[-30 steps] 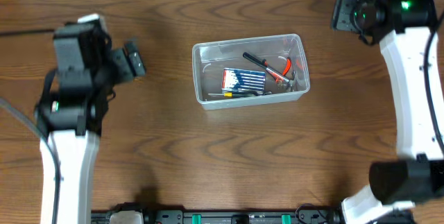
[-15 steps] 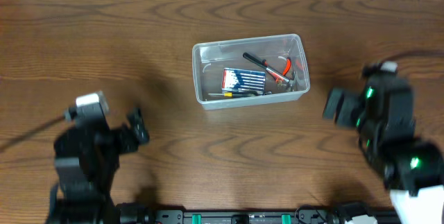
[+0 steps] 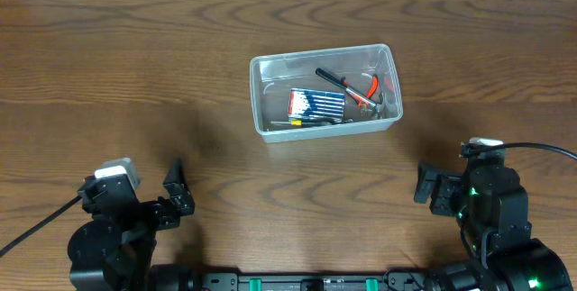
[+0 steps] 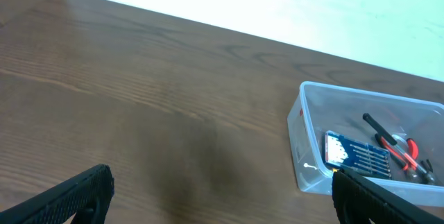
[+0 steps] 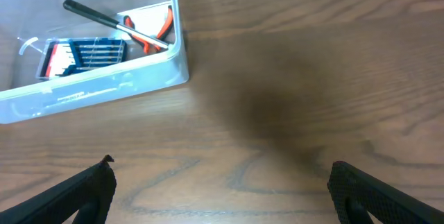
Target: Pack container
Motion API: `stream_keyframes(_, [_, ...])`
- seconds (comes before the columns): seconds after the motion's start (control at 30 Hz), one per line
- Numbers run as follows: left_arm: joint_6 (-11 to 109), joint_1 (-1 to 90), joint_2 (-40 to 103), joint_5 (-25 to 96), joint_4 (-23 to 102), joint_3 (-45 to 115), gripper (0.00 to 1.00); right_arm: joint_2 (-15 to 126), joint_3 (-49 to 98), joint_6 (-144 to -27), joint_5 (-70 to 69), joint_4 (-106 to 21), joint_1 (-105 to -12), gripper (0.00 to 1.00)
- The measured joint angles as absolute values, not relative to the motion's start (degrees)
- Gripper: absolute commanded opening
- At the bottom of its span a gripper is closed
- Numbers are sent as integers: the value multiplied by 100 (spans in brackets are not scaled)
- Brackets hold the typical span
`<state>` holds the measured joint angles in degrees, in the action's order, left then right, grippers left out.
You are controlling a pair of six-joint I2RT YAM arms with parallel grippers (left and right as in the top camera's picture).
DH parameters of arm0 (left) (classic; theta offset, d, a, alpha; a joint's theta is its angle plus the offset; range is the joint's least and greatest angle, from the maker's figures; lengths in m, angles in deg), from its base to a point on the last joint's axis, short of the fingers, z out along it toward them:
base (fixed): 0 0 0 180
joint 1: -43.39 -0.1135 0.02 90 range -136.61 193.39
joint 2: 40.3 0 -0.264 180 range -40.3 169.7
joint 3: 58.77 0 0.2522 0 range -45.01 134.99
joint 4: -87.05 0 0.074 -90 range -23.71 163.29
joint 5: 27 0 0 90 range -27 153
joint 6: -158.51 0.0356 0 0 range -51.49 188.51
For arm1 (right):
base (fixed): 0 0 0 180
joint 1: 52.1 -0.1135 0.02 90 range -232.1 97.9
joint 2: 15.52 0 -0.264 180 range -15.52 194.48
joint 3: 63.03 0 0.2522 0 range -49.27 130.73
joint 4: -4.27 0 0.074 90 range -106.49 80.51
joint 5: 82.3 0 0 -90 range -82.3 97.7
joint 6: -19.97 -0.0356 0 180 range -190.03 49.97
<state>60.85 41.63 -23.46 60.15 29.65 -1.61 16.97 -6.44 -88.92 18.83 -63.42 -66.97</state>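
Note:
The clear plastic container (image 3: 270, 124) stands upright at the middle of the table. It also shows in the left wrist view (image 4: 309, 148) and the right wrist view (image 5: 139, 85). Inside lie a blue card of small tools (image 3: 316, 104), a black-handled tool (image 3: 335, 79) and red-handled pliers (image 3: 371, 88). My left gripper (image 3: 174, 198) is open and empty near the front left edge. My right gripper (image 3: 427, 186) is open and empty near the front right edge. Both are well apart from the container.
The brown wooden table (image 3: 135, 66) has a white wall along its far edge (image 4: 277, 2). Nothing else lies on the wood in view.
Both arms have pulled back from beside the container toward the table's front edge. The container and its contents have not moved.

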Motion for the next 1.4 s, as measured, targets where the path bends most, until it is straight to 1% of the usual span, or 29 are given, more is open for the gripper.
stream_keyframes(0.6, [6085, 4163, -2344, 6017, 2968, -161, 98, 1666, -655, -8833, 1933, -6344, -6684, 99])
stream_keyframes(0.73, [6085, 4163, -2344, 6017, 2968, -161, 98, 1140, -781, -8425, 1746, -6325, -6343, 99])
stream_keyframes(0.9, [6085, 4163, -2344, 6017, 2968, -161, 98, -187, -1282, -8007, 1483, -6185, -6076, 99])
stream_keyframes(1.03, [6085, 4163, -2344, 6017, 2968, -161, 98, -1105, -2132, -7883, 1315, -5575, -5930, 99])
stream_keyframes(1.13, [6085, 4163, -2344, 6017, 2965, -161, 99, -1426, -2746, -7843, 1197, -4873, -5928, 99])
stream_keyframes(1.4, [6087, 4163, -2344, 6017, 2968, -164, 99, -1470, -4132, -7491, 967, -2097, -5928, 99])
